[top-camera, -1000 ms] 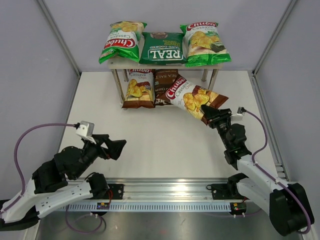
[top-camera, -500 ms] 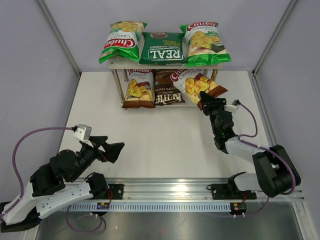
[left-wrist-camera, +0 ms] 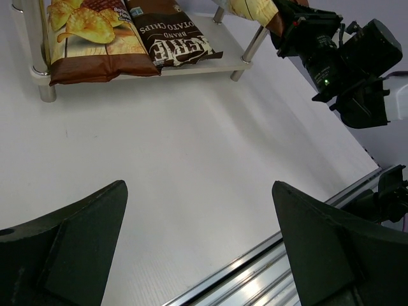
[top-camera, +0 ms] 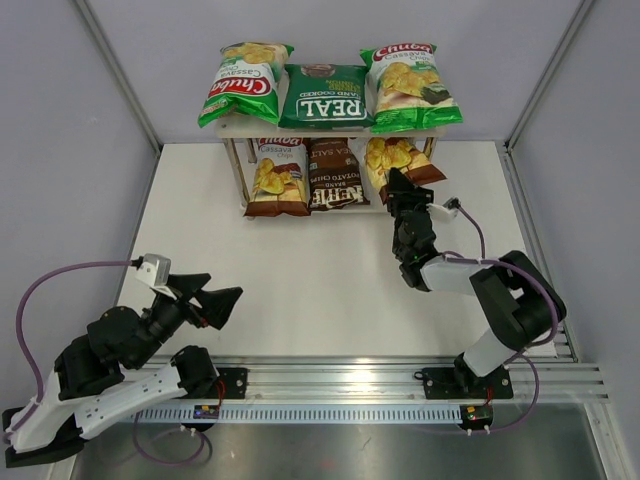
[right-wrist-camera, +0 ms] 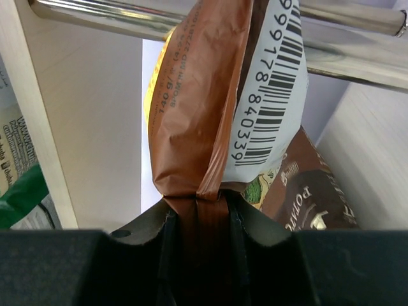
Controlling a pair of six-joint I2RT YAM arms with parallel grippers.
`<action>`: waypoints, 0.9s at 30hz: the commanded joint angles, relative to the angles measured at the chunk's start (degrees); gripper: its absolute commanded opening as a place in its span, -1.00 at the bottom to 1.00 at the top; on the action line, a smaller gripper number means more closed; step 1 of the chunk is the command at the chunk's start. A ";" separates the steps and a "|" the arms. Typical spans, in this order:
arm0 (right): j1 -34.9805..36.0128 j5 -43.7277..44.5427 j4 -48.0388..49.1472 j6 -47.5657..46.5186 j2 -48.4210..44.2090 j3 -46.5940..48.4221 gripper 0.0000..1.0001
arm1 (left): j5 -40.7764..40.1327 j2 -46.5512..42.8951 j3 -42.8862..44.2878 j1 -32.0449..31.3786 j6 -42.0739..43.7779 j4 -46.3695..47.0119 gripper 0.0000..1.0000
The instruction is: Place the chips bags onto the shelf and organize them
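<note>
The shelf point(top-camera: 232, 128) stands at the back of the table. Its top board bears a light-green Chuba bag point(top-camera: 243, 81), the dark-green REAL bag point(top-camera: 324, 97) and another light-green Chuba bag point(top-camera: 409, 86). The lower board holds a brown-and-white Chuba bag point(top-camera: 278, 178) and the dark-brown Kettle bag point(top-camera: 334, 174). My right gripper point(top-camera: 397, 186) is shut on the brown seam of the second brown-and-white Chuba bag point(top-camera: 394, 158), which lies partly under the top board at the right point(right-wrist-camera: 210, 95). My left gripper point(top-camera: 222, 300) is open and empty, near the front left.
A silver shelf leg point(left-wrist-camera: 42, 70) and another leg point(left-wrist-camera: 252, 50) stand on the white table. An aluminium rail point(top-camera: 330, 385) runs along the near edge. Grey walls enclose the table at left, right and back.
My right gripper has carried the brown-and-white Chuba bag back and left into the lower tier's right slot. My left arm has drawn back slightly toward the front left.
</note>
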 commanded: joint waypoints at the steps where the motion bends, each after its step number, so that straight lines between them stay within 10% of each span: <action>1: 0.69 11.63 8.91 -2.15 4.18 5.73 -0.86 | 1.59 -0.80 -0.19 -0.01 1.39 2.03 0.98; 27: 7.21 29.47 25.09 -20.70 26.44 24.28 -0.85 | 3.97 -3.97 -0.71 -0.01 2.62 2.91 0.98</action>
